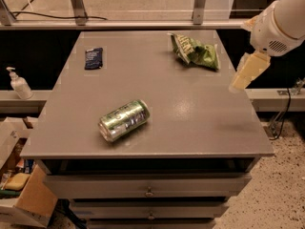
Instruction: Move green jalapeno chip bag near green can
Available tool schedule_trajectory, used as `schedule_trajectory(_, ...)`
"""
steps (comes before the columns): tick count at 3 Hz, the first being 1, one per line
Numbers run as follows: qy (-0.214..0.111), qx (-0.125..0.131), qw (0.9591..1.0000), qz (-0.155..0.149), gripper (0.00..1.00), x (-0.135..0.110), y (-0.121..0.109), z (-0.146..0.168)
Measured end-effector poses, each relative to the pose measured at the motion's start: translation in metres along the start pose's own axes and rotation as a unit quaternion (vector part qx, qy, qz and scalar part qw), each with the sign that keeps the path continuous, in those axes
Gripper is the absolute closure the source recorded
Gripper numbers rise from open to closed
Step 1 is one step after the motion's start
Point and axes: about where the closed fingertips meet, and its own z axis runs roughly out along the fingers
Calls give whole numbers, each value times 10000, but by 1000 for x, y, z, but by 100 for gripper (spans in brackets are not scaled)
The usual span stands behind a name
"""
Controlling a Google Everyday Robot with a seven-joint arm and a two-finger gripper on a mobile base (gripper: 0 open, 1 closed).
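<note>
Lying on its side at the front left of the table point(200, 128) was the green can point(124, 120); well apart, at the back right, sat the green jalapeno chip bag point(195, 51), not yet moved. Beyond it, over the right edge, hung the gripper point(247, 71); it was wide open.

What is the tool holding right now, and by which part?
Nothing. The tool hangs right of the green jalapeno chip bag, not touching it.
</note>
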Motion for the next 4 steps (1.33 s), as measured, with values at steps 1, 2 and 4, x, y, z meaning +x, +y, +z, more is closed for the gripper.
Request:
schedule_trajectory(1,-189,100,9997,140,0,-8,-31,29)
schedule_trajectory(2,-362,72,9986,376,0,-11,-63,60)
schedule_trajectory(4,-440,153,9981,392,0,-11,-62,67)
